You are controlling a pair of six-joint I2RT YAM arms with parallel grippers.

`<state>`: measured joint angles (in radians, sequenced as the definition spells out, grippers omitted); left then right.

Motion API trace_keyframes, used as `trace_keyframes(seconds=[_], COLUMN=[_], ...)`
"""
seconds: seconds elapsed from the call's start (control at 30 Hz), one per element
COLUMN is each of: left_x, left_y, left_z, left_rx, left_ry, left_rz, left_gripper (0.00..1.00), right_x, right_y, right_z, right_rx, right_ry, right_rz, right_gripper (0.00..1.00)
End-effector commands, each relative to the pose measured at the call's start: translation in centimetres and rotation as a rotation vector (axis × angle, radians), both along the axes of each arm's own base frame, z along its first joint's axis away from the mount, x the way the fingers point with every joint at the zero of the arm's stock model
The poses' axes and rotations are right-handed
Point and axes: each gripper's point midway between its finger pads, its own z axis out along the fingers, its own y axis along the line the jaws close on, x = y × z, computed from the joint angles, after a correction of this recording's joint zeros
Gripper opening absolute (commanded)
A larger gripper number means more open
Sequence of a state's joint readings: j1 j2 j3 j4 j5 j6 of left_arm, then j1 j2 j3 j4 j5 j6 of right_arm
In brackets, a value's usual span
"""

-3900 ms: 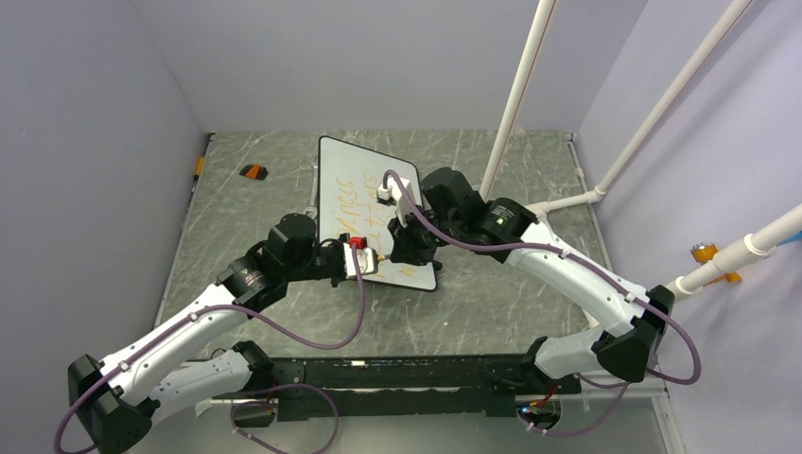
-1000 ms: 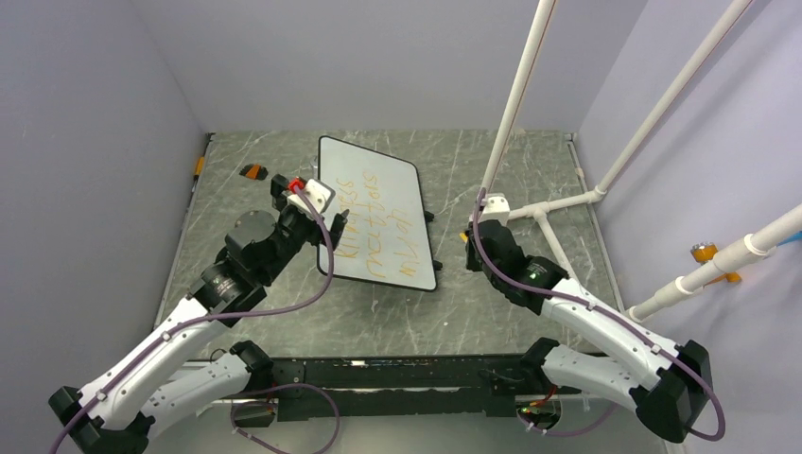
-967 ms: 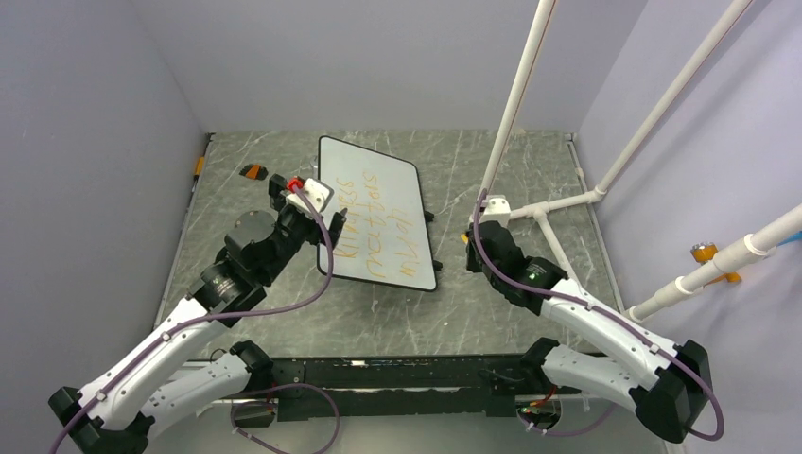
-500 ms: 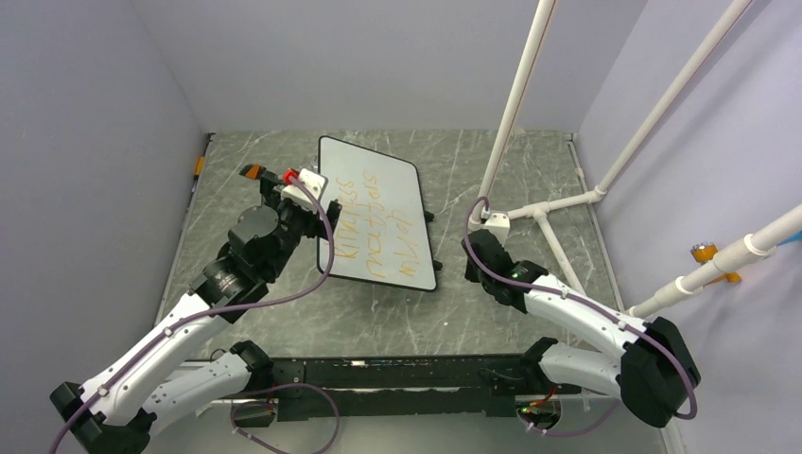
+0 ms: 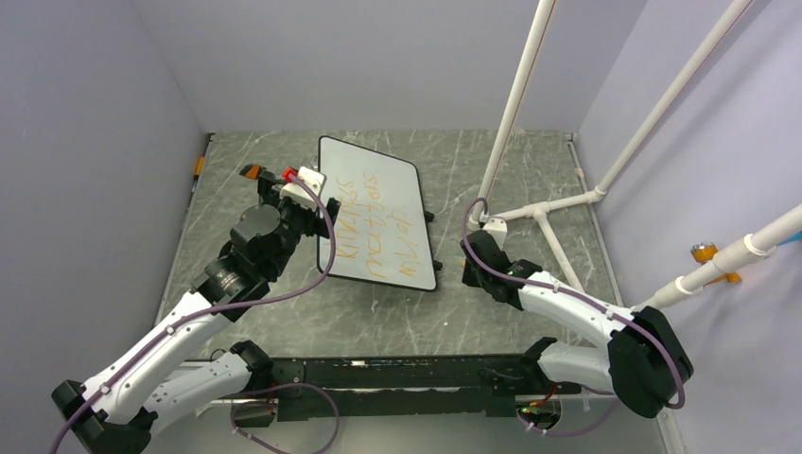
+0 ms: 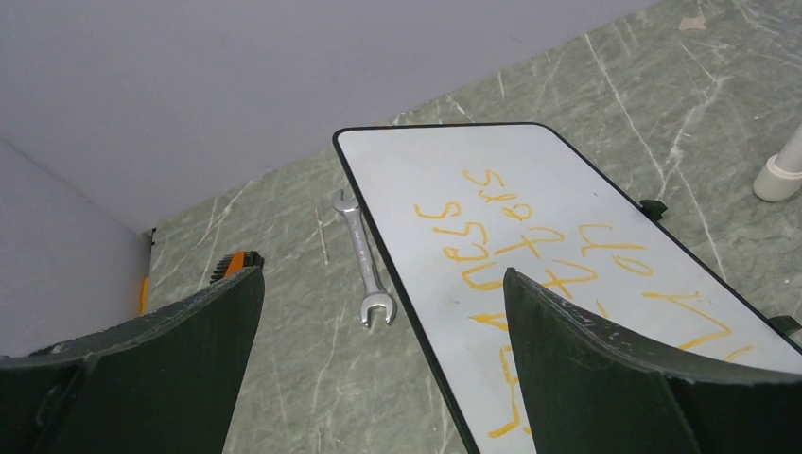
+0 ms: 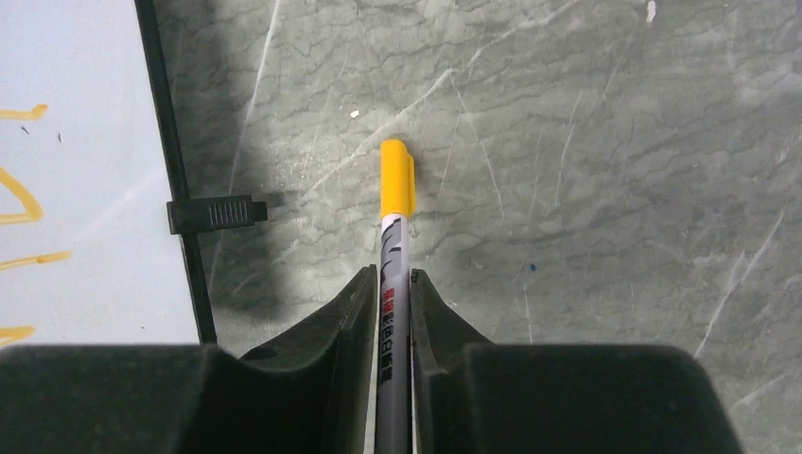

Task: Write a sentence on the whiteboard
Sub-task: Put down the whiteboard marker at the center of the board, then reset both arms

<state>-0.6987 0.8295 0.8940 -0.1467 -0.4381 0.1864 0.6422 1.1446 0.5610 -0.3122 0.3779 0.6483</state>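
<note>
Right hand (image 7: 393, 284) sits low, just off the whiteboard's (image 5: 357, 159) right edge by its near corner. Its fingers are clamped on an orange-capped marker (image 7: 396, 184), and the cap is over the bare surface (image 5: 407, 317), off the board. Left hand (image 6: 381, 279) is raised at the whiteboard's left side, fingers wide apart. The whiteboard lies flat and skewed, with the orange sentence (image 5: 374, 222) in three lines on it. A silver wrench (image 6: 364, 257) lies just beside the whiteboard's left edge. A small orange-black item (image 5: 251, 171) is farther left of the whiteboard.
</note>
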Motion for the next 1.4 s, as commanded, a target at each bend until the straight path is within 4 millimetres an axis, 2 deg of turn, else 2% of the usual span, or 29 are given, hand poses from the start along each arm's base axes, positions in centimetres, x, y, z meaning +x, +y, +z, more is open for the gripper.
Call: trace_keyframes(seconds=[0.0,0.23,0.37,0.5,0.6,0.73,0.87,1.0,1.17,1.27,1.37], left_x=[-0.1,-0.2,-0.2,-0.3,-0.3,-0.3,-0.4,-0.5,-0.4,-0.4,-0.5], left_y=[0.5,0.6,0.6,0.7,0.7,0.7,0.7,0.8,0.6,0.6,0.6], left_z=[2.1,2.2,2.3,2.4,2.5,2.5,2.5,2.6,2.6,2.6,2.7], left_rx=[-0.042,-0.046,-0.047,-0.055,-0.064,-0.065,-0.064,-0.062,-0.061,-0.061,-0.063], left_ry=[-0.055,-0.053,-0.057,-0.057,-0.058,-0.06,-0.057,-0.063,-0.059,-0.059,-0.06], left_rz=[0.017,0.018,0.017,0.021,0.023,0.023,0.021,0.019,0.012,0.011,0.01], left_gripper=[0.99,0.99,0.99,0.99,0.99,0.99,0.99,0.99,0.99,0.99,0.99], right_x=[-0.1,-1.0,-1.0,-0.5,0.0,0.6,0.9,1.0,0.9,0.6,0.2], right_y=[0.3,0.2,0.4,0.7,0.9,1.6,3.3,3.9,3.0,2.0,1.1], right_z=[-0.1,-0.7,0.0,1.8,3.6,6.1,9.5,13.0,17.1,18.4,18.8], right_rx=[0.045,0.052,0.063,0.071,0.066,0.071,0.132,0.18,0.236,0.274,0.304], right_ry=[0.007,0.044,0.035,-0.006,-0.052,-0.105,-0.202,-0.32,-0.471,-0.556,-0.629], right_rz=[-0.017,-0.012,-0.004,0.026,0.061,0.123,0.237,0.291,0.262,0.216,0.181], right_gripper=[0.24,0.46,0.58,0.78,0.99,1.0,1.0,1.0,1.0,1.0,1.0])
